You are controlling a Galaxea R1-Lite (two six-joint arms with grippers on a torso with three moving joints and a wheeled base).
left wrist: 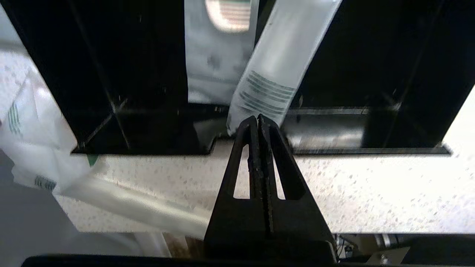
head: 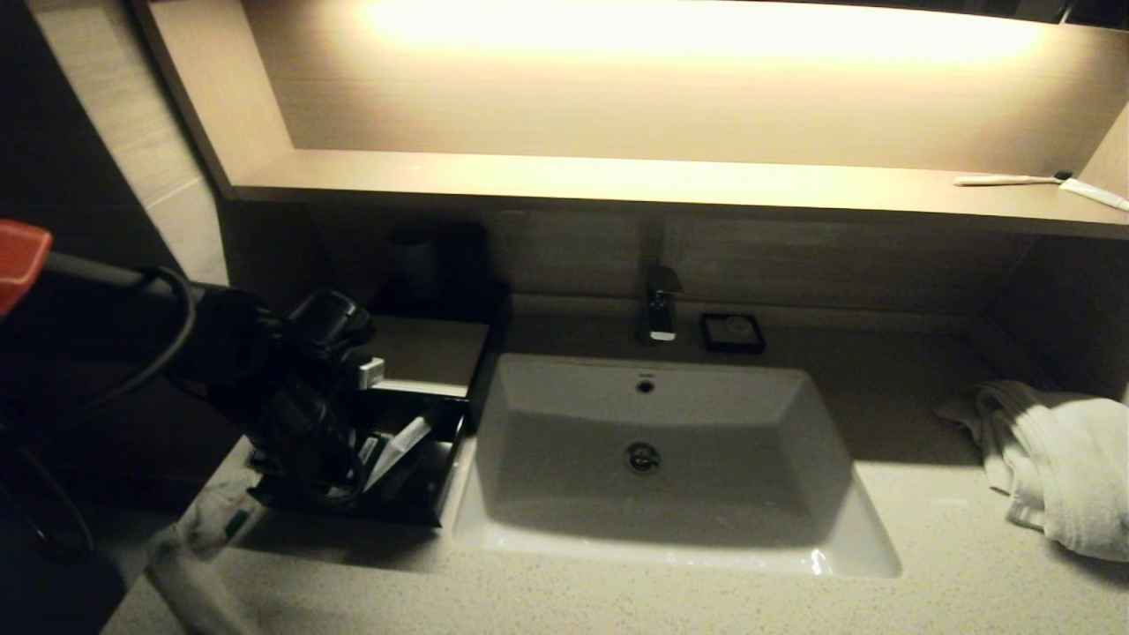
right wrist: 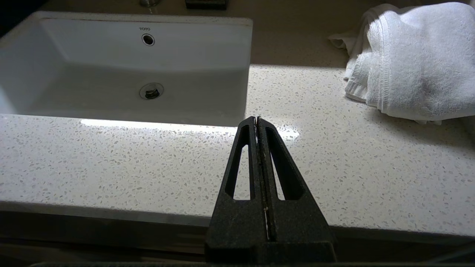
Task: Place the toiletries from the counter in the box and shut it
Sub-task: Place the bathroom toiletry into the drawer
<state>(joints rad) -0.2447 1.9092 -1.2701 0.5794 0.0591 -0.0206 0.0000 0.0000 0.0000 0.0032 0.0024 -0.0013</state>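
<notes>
**Drawer half filled, packets still out on the tabletop**

Starting at the far left of the head view, we see at least two white toiletry packets [head: 216, 516] with green marks lying on the speckled tabletop [head: 617, 600], just in front of the box's left corner. In our judgement these are what remains to be put away.

Next comes the left tool [left wrist: 258, 118]. Its fingers are pressed flat together, and the tip sits at the front lip of the open drawer [head: 414, 507], right at the lower end of a white sachet with green print [left wrist: 276, 74] that leans out over that lip. We cannot tell whether the tip pinches the sachet's edge or only touches it.

The black box [head: 428, 353] stands at the left of the sink [head: 657, 459], its pale top panel showing and its drawer pulled out toward us. Inside the drawer lie the leaning sachet and a second pale packet [left wrist: 219, 48] beside it, so part of the loading looks done. The drawer is not yet shut.

Further right, a small black soap dish [head: 732, 332] sits by the tap, a white towel [head: 1058, 467] lies crumpled on the tabletop, and a bare toothbrush [head: 1014, 180] rests on the lit shelf.

The right tool [right wrist: 256, 118] hangs parked over the front edge of the tabletop, fingers pressed together and holding nothing.
</notes>
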